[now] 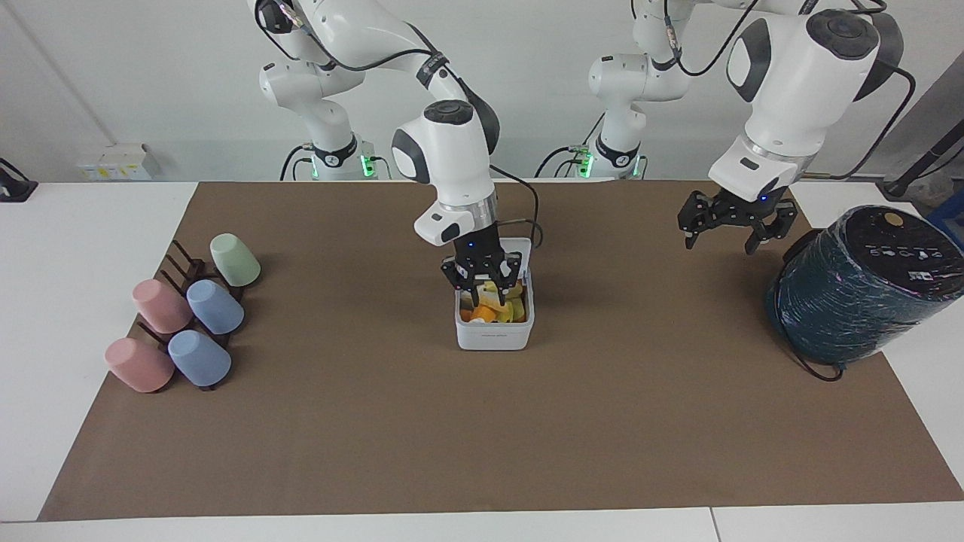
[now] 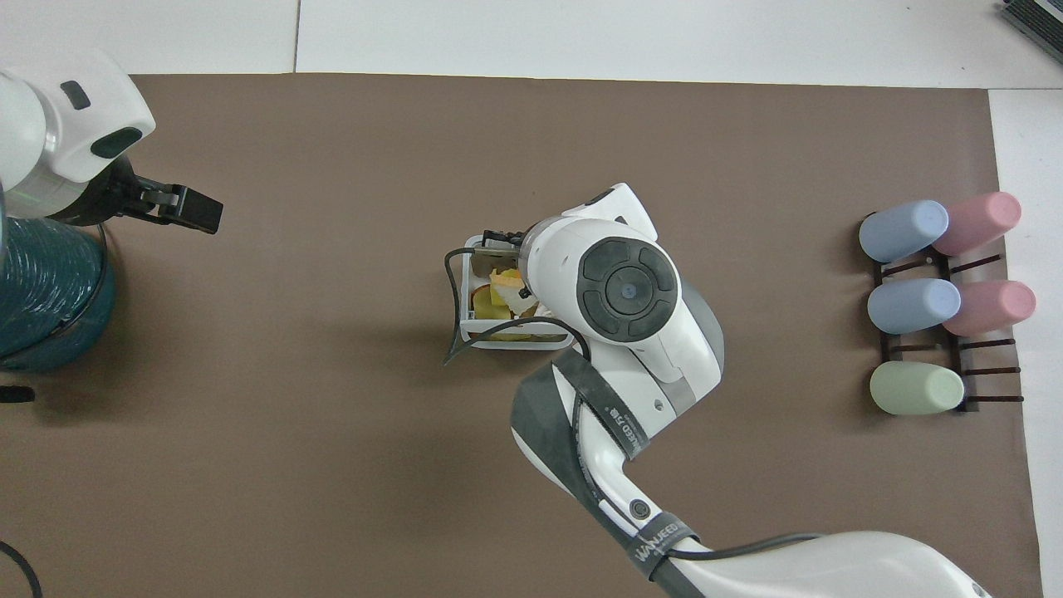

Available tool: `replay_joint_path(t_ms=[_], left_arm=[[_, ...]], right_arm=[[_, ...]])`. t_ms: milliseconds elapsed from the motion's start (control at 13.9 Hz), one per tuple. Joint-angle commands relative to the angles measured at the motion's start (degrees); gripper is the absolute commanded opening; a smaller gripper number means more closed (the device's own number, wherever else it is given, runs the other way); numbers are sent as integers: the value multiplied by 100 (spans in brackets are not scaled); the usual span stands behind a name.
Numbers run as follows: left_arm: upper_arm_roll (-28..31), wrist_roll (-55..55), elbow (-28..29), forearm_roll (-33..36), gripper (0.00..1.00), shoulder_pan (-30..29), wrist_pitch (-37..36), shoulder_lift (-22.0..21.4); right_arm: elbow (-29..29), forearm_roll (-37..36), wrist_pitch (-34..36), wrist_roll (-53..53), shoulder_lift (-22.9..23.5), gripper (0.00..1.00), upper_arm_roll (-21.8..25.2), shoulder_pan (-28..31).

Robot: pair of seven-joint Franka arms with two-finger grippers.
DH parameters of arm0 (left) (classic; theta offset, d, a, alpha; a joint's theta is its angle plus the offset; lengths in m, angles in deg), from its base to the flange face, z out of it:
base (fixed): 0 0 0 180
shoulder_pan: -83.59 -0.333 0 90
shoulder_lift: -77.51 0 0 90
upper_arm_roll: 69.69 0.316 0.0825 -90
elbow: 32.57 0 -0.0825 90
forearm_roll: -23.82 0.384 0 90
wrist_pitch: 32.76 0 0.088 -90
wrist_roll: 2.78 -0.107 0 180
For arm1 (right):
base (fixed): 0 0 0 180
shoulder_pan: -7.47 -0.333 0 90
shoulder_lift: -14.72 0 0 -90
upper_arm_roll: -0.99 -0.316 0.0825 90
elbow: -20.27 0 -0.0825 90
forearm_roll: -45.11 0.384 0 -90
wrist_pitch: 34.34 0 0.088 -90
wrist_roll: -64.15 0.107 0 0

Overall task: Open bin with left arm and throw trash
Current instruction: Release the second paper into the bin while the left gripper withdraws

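Right gripper (image 1: 487,284), jaws released, over bin (image 1: 494,332); left gripper (image 1: 727,226) released beside cylinder (image 1: 858,286).

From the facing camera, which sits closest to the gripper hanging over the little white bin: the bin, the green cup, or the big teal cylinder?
1. Bin, directly under the right gripper.
2. Green cup, toward the right arm's end.
3. Teal cylinder, at the left arm's end.

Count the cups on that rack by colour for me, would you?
Pink cups: 2
Blue cups: 2
Green cups: 1
Total: 5 cups, all lying on the rack.
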Motion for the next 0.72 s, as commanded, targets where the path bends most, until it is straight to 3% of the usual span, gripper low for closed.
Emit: replay_joint_path(t_ms=[0,359,646], left_arm=[[48,27,424,-53,100,43,247,-321],[39,378,433,-62,100,61,326,-321],[39,370,547,-202,100,43,317,-382]], right_arm=[[-45,-165,39,159,-6,86,-41,114],[104,-165,285,-201,-331,100,-32,518],[508,-104,811,-938,-998,100,-32,1229]])
